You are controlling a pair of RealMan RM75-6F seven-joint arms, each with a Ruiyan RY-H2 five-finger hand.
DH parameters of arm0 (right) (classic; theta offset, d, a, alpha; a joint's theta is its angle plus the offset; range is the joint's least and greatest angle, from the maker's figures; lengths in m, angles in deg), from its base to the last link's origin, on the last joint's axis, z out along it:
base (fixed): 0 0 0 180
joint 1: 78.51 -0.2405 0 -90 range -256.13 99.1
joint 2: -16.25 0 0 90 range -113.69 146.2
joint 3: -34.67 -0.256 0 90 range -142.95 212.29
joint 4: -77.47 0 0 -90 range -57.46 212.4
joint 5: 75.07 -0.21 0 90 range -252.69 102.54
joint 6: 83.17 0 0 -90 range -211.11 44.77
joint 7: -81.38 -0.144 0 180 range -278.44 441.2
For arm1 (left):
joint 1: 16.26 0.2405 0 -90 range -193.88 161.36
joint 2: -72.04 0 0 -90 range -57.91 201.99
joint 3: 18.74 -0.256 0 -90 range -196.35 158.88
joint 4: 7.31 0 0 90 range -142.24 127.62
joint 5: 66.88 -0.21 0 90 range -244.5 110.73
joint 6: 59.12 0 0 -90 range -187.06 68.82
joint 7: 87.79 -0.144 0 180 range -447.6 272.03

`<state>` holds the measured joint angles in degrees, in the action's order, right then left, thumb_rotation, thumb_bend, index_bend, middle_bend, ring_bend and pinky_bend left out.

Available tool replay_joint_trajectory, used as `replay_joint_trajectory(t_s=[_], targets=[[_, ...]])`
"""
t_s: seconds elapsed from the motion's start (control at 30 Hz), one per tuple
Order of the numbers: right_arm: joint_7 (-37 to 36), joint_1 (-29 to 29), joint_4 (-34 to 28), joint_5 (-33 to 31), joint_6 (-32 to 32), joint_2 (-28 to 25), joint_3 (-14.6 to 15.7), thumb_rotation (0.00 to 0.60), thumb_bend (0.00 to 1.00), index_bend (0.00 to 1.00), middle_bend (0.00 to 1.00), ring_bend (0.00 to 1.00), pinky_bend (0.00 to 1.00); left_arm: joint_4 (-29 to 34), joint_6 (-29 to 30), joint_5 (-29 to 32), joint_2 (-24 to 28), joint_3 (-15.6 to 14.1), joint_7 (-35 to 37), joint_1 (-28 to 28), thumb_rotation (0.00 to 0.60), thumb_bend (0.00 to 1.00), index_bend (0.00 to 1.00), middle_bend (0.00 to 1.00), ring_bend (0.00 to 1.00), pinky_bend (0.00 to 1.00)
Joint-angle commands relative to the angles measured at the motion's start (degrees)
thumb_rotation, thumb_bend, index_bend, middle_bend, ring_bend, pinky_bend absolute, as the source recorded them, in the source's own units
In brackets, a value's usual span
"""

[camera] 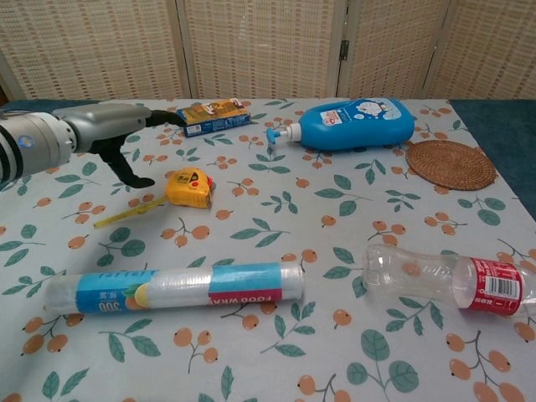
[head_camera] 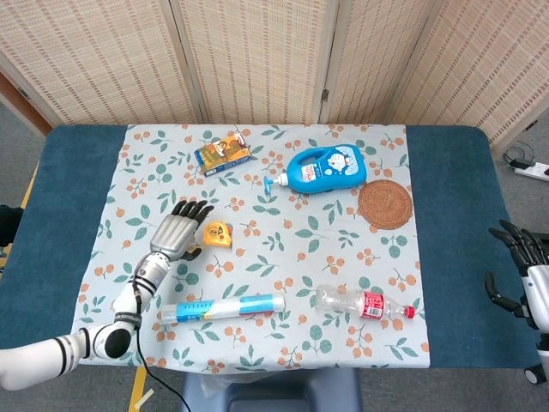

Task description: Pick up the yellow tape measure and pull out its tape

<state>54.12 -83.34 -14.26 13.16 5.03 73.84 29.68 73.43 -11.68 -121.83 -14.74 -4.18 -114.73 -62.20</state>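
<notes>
The yellow tape measure (head_camera: pixel 219 233) (camera: pixel 189 187) lies on the floral cloth left of centre, with a short length of yellow tape (camera: pixel 126 213) pulled out toward the left. My left hand (head_camera: pixel 178 232) (camera: pixel 109 134) hovers just left of it, fingers spread and empty, thumb reaching down near the tape. My right hand (head_camera: pixel 525 273) hangs open beyond the table's right edge, far from the tape measure, and the chest view does not show it.
A roll of food wrap (head_camera: pixel 223 305) (camera: pixel 174 287) lies in front of the tape measure. A clear bottle (head_camera: pixel 364 303) lies front right. A blue pump bottle (head_camera: pixel 323 169), a wicker coaster (head_camera: pixel 385 203) and a small orange box (head_camera: pixel 223 154) sit further back.
</notes>
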Motion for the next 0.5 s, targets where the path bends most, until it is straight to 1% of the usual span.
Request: replay_joint_trajectory(t_s=[0.03, 0.2, 0.5], targets=[[-0.2, 0.1, 0.1, -0.1, 0.0, 0.0, 0.0, 0.6, 0.57, 0.16, 0.08, 0.09, 0.04, -4.2, -1.3, 4.1, -3.9, -0.1, -2.6, -2.9, 0.6, 0.36, 0.11, 0.06, 0.03, 0.0], [-0.8, 0.2, 0.7, -0.1, 0.1, 0.2, 0.0, 0.6, 0.57, 0.16, 0.08, 0.09, 0.04, -7.3, -2.2, 9.0, -6.9, 0.1, -3.6, -5.2, 0.6, 0.36, 0.12, 0.06, 0.04, 0.0], [-1.5, 0.5, 1.6, -0.8, -0.1, 0.3, -0.2, 0.6, 0.57, 0.16, 0.09, 0.09, 0.04, -11.5, -2.0, 14.9, -10.7, -0.2, -6.3, -8.6, 0.6, 0.36, 0.15, 0.09, 0.07, 0.0]])
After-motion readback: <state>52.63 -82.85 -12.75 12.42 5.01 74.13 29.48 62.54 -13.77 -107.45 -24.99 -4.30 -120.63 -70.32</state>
